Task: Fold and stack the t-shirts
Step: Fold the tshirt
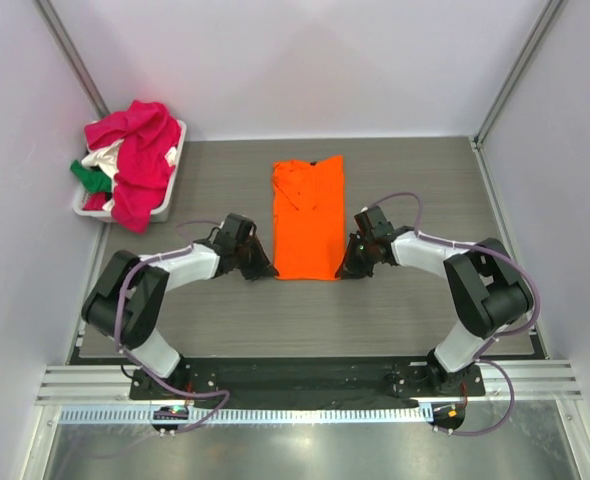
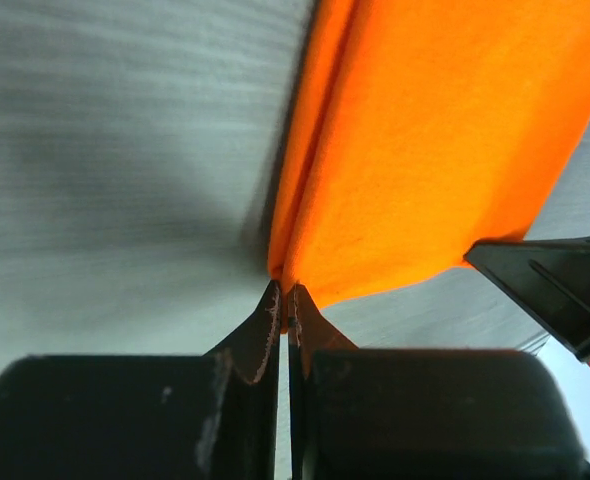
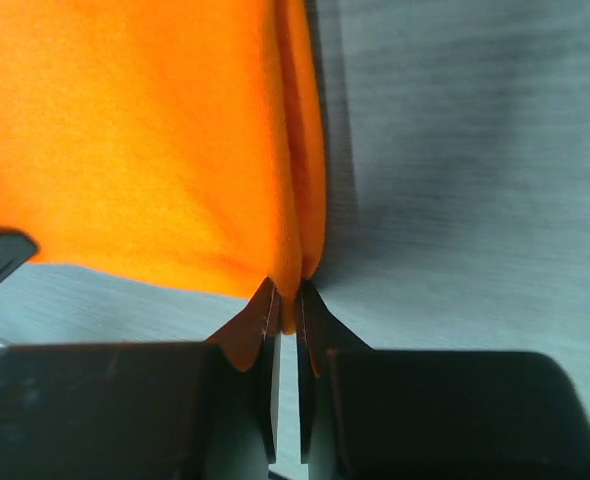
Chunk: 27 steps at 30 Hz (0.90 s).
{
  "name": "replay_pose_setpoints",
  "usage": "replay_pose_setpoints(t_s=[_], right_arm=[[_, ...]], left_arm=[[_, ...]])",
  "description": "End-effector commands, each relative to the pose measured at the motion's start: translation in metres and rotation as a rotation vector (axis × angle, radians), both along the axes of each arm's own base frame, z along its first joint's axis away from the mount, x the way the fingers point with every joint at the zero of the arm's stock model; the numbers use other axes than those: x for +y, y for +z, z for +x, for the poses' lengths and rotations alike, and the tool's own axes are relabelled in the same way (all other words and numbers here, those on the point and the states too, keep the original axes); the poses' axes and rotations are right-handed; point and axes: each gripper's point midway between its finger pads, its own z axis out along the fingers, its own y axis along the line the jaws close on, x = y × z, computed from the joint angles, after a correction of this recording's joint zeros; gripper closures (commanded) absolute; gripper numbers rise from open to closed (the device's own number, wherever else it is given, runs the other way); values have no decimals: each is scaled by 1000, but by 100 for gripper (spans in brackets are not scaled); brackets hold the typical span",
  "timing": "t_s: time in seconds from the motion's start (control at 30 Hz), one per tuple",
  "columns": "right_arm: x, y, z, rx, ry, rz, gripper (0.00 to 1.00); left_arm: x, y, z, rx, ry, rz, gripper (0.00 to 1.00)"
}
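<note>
- T-shirts (image 1: 140,150) in magenta, white and green lie heaped in the white basket (image 1: 87,209) at the far left corner of the table (image 1: 225,320), out of the working area and probably waiting their turn.
- Left gripper (image 2: 283,300) sits low at the near left corner of the orange t-shirt (image 1: 307,215). Its fingers are pressed together with the doubled hem pinched between the tips, so that corner can be lifted.
- Orange t-shirt lies flat mid-table as a long narrow strip, its sides apparently folded in and the collar end away from the arms. That leaves the near hem as the natural edge to carry.
- Right gripper (image 3: 287,295) mirrors this at the near right corner, tips closed on the layered edge with only a thin slit between them.
- A corner in each pincer should keep the hem taut and level for folding the near end towards the collar.
</note>
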Motion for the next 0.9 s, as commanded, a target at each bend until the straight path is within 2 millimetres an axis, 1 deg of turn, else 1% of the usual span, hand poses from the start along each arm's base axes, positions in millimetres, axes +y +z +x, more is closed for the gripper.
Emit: replay_pose_setpoints(t_s=[0.0,0.03,0.07,0.1,0.13,0.17,0.2,0.23,0.27,0.3,0.33,0.37,0.4,0.43,0.47,0.5,0.53,0.57,0.6,0.63,0.67,0.7,0.73,0.77,0.8,0.83,0.87], right_arm=[[-11,18,-12,-1,-4,-35,99],[-14,21,-15,-5,-4,-49,99],[-15,31,-22,-15,3,-52,99],[-17,34,-27,-18,10,-63,99],[-20,38,-32,-27,5,-81,99],[-24,40,-42,-11,8,-98,99],[-21,52,-50,-41,23,-93,99],[-23,54,-56,-40,7,-103,99],[-25,56,-68,-25,13,-121,99],[-20,69,-78,-55,26,-107,99],[-18,74,-85,-58,26,-111,99],[-21,78,-93,-48,-1,-122,99],[-17,86,-104,-60,16,-107,99],[-15,94,-109,-65,15,-94,99],[-23,96,-111,-70,-19,-126,99],[-24,100,-114,-74,-22,-131,99],[-24,114,-113,-102,-29,-116,99],[-27,120,-113,-106,-34,-125,99],[-32,125,-108,-136,-40,-152,99],[-30,140,-100,-166,-45,-154,99],[-35,143,-98,-168,-44,-193,99],[-38,147,-90,-197,-35,-234,99],[-34,163,-81,-232,-36,-229,99],[-33,169,-70,-244,-26,-264,99],[-36,163,-67,-231,-20,-293,99],[-33,172,-58,-250,-19,-291,99],[-37,168,-48,-232,-32,-314,99]], left_arm=[[7,18,-19,8,2,42,100],[7,32,-22,-21,5,33,100],[5,37,-28,-28,-2,41,100],[8,39,-37,-10,-1,55,100],[8,53,-40,-31,8,37,100],[4,59,-49,-37,-4,32,100],[9,60,-58,-23,2,52,100],[7,76,-63,-48,14,23,100],[5,81,-72,-52,4,20,100],[9,83,-81,-39,10,37,100],[10,90,-86,-50,14,31,100],[9,104,-93,-69,17,4,100],[17,109,-99,-71,33,32,100],[19,115,-103,-79,37,34,100],[23,128,-112,-80,34,22,100],[28,133,-111,-99,52,37,100],[33,138,-111,-111,61,47,100],[38,143,-110,-131,66,60,100],[43,154,-111,-146,71,77,100],[50,158,-106,-175,90,105,100],[53,168,-104,-194,95,117,100],[54,169,-101,-205,90,142,100],[56,173,-97,-217,94,158,100],[56,176,-90,-231,93,183,100],[56,177,-86,-233,94,195,100],[58,177,-81,-231,103,203,100],[55,182,-76,-237,99,197,100]])
